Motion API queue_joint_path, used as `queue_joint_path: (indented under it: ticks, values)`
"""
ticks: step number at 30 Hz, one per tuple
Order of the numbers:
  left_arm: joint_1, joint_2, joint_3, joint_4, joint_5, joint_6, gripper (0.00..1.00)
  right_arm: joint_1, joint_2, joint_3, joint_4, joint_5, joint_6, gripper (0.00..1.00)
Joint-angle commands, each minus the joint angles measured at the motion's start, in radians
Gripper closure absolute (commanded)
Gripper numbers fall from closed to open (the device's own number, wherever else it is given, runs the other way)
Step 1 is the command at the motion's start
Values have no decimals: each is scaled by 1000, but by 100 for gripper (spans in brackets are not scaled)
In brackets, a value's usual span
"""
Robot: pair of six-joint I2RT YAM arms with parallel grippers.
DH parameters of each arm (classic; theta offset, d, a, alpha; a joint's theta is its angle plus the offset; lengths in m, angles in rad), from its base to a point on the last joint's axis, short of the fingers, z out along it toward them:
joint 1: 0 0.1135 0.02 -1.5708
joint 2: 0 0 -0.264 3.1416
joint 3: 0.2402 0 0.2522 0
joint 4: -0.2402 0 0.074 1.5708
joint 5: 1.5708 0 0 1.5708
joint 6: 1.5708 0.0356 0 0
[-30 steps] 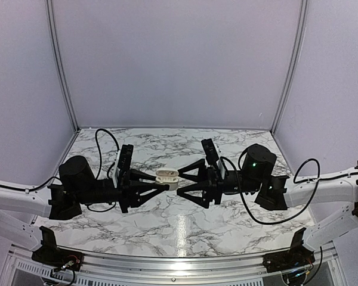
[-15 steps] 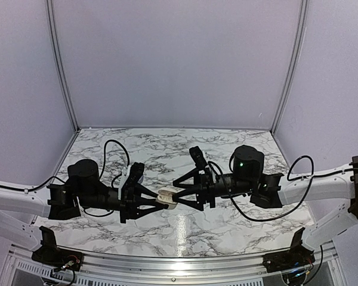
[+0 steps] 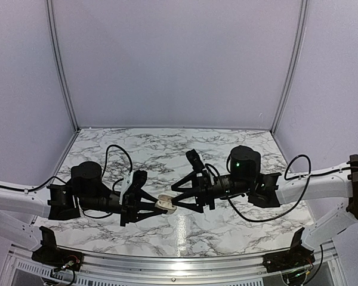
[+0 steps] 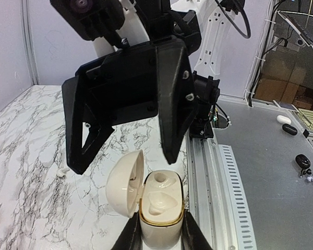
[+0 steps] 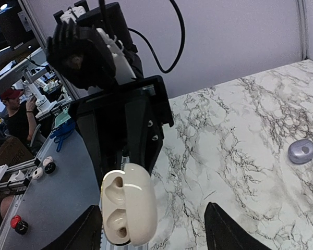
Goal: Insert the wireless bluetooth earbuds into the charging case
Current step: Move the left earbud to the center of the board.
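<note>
Cream charging case (image 4: 159,205), base cropped, clamped in left gripper (image 4: 159,234), right gripper (image 5: 152,206) jaws apart, grey earbud (image 5: 302,151) case on the table.

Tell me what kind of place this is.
Probably a robot lab booth: a marble-look table walled by plain panels, a slotted metal rail along its edge, and a person at cluttered benches beyond.

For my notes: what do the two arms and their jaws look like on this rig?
Both the left arm and right arm have white link segments near the bases, then black round motor housings and black, angular, triangular-framed jaws. Black cables loop loosely off each arm. A green light glows on the right arm's housing.
</note>
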Motion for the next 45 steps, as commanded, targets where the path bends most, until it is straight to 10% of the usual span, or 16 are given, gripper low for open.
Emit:
queue_joint_path:
  ticks: [1, 12, 18, 26, 45]
  values:
    - [-3, 0, -13, -11, -29, 11, 100, -6, -49, 15, 11, -74, -38, 31]
    - [-3, 1, -64, -12, -42, 79, 100, -206, -131, -20, -142, -20, -64, 30]
    - [-3, 34, -51, -20, -25, 93, 100, -289, 49, 188, -548, 275, -247, 52]
    - [-3, 48, -46, -47, -31, 125, 100, -295, 312, 440, -878, 415, -373, 54]
    - [-4, 65, -40, -52, -27, 115, 100, -299, 575, 637, -1130, 511, -419, 59]
